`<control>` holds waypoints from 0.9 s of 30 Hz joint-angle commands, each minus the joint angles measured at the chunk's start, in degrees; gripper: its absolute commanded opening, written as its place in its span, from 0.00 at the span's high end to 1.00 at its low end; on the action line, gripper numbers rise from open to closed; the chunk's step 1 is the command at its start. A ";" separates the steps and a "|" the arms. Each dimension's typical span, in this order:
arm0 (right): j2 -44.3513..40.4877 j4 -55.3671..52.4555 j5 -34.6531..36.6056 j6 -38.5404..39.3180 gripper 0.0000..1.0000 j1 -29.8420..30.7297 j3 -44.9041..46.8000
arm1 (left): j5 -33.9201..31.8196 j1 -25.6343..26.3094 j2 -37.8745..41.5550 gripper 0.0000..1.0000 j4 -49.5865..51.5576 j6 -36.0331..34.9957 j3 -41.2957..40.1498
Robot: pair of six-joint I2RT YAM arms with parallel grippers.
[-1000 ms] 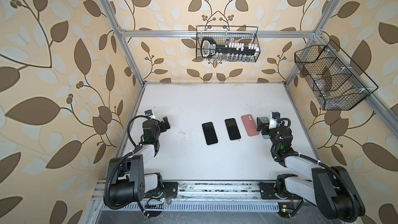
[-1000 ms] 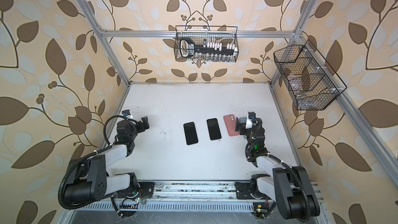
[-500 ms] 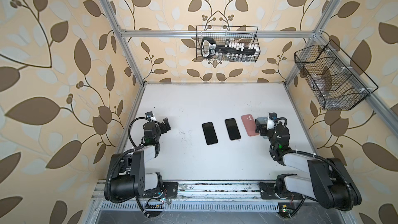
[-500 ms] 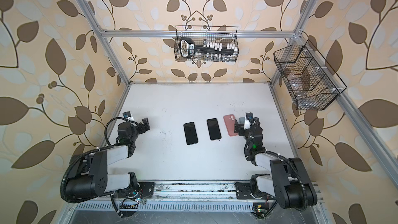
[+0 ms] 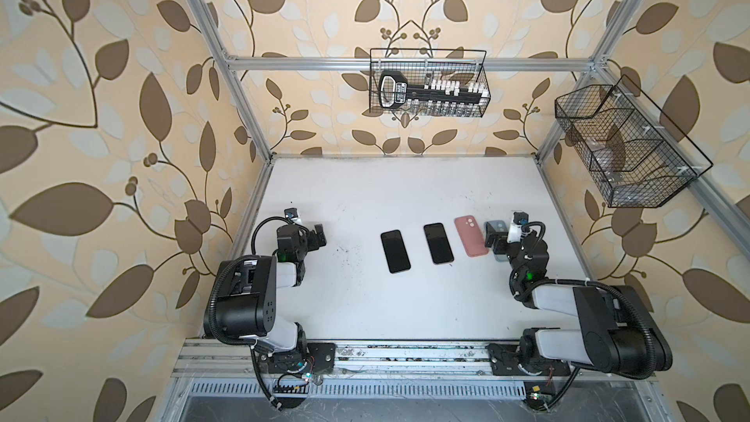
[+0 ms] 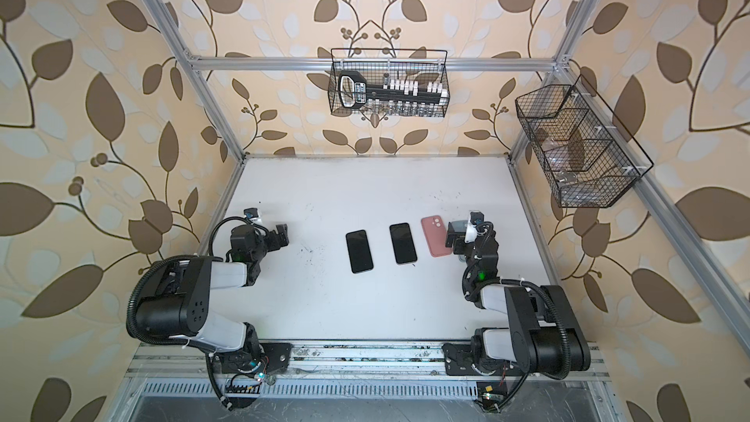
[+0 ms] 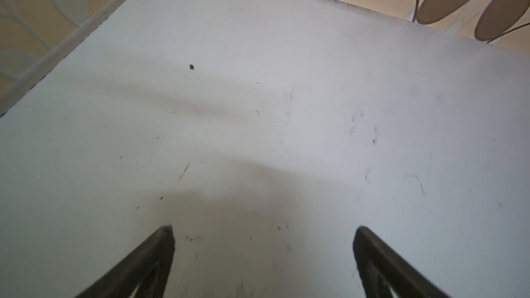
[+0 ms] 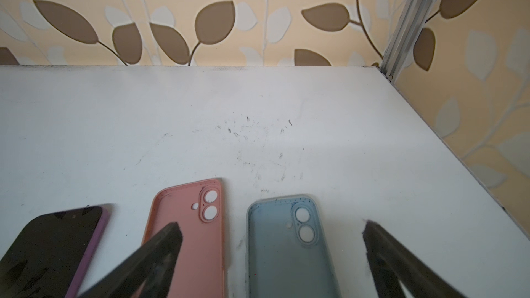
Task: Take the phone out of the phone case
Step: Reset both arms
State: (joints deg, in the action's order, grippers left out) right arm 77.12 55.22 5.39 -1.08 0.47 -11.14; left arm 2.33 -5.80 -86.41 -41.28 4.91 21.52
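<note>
Two dark phones lie flat, screen up, in the middle of the white worktop (image 5: 406, 196), side by side and apart. The first phone (image 5: 438, 243) is just beside the pink case (image 5: 470, 236), and the second phone (image 5: 395, 251) lies on its other side, toward the left arm. In the right wrist view the first phone (image 8: 51, 250) shows a lilac edge; I cannot tell if this is a thin case or the body of the phone. The pink case lies hollow side up and empty, and the blue case (image 8: 286, 253) lies near it in the same way, a strip of worktop between them. The right end effector (image 8: 271, 225) hangs low over these two cases with its jaws spread wide, one finger over the pink case, the other past the outer side of the blue case, and it grips nothing. The left end effector (image 7: 263, 227) is well apart, at the left side of the worktop, also released and holding nothing. A back basket (image 5: 428, 83) of black wire hangs on the far wall, and a side basket (image 5: 625, 148) on the right wall.
</note>
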 commanded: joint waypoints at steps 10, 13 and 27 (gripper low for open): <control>-0.65 4.10 2.27 1.94 0.00 2.46 1.90 | 3.63 2.88 1.79 0.01 -3.92 -6.84 -1.64; -1.03 5.33 1.93 2.52 0.00 2.82 2.81 | 3.37 2.82 1.64 0.01 -3.68 -6.62 -1.43; 0.05 2.08 -2.97 0.11 0.00 -0.79 0.41 | 1.07 0.71 -0.05 0.01 -0.32 -3.41 1.42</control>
State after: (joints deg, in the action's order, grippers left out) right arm 76.58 58.08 4.62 -0.40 0.47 -9.19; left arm 1.63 -4.40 -86.41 -42.98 1.61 21.08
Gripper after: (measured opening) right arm 0.998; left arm 0.988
